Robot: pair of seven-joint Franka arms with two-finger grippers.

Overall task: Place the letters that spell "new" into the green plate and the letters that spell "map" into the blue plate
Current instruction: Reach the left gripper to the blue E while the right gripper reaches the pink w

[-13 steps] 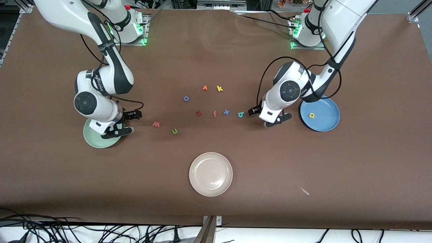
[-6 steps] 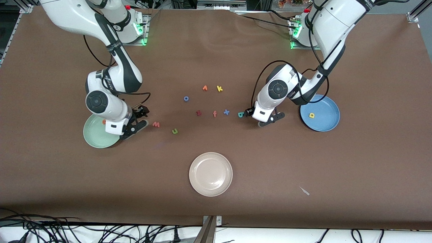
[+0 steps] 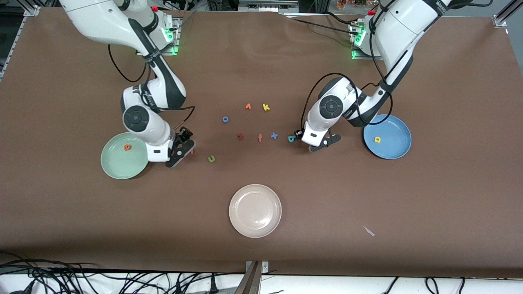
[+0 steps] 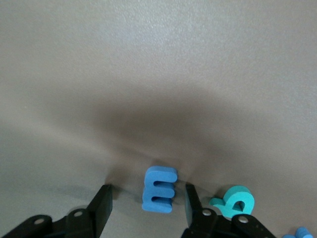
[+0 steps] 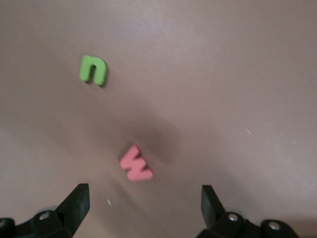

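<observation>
— Brown cloth covers the table (image 3: 261, 61); from the front, what sits where?
— Orange e (image 3: 127, 147) lies in the green plate (image 3: 118, 169); yellow a (image 3: 377, 139) in the blue plate (image 3: 398, 151); right gripper (image 3: 186, 148) hangs over the w.
— Left wrist view?
— Left gripper (image 4: 148, 206) brackets the blue m (image 4: 159, 189), fingers apart; teal p (image 4: 234, 202) just beside.
— Right wrist view?
— Fingers spread wide; salmon w (image 5: 135, 163) between them, green n (image 5: 93, 70) well apart.
</observation>
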